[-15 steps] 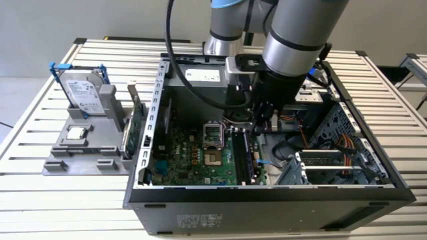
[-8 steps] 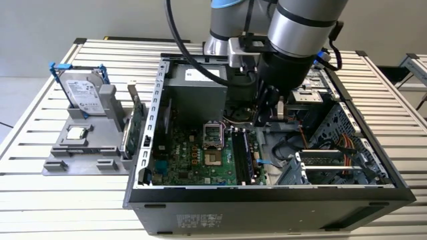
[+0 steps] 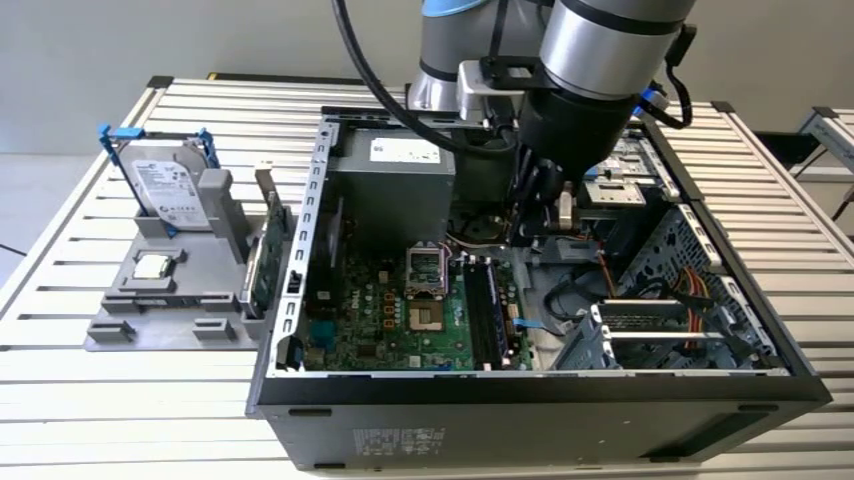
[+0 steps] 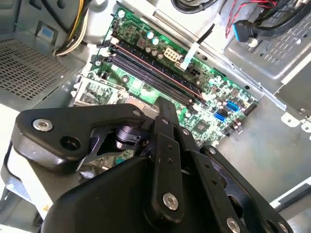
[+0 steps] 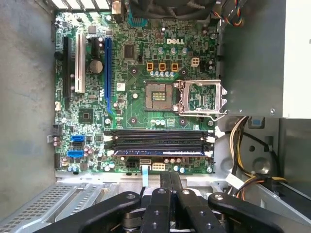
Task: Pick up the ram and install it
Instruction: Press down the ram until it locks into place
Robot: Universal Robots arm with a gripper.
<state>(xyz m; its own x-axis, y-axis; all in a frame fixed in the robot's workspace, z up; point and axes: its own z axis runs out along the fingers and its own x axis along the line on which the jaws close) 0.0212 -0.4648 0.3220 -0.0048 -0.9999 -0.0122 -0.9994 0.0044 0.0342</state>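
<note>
Slatted tabletop (image 3: 80, 200) holds the computer case (image 3: 534, 400); above its ram (image 5: 160, 150), already slotted, the pincer (image 5: 170, 182) looks shut, empty.

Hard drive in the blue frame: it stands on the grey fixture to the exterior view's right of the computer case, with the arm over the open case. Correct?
One detail is wrong. The hard drive stands on the grey fixture to the exterior view's left of the computer case, not its right, as the exterior view shows. The arm is indeed over the open case.
</note>
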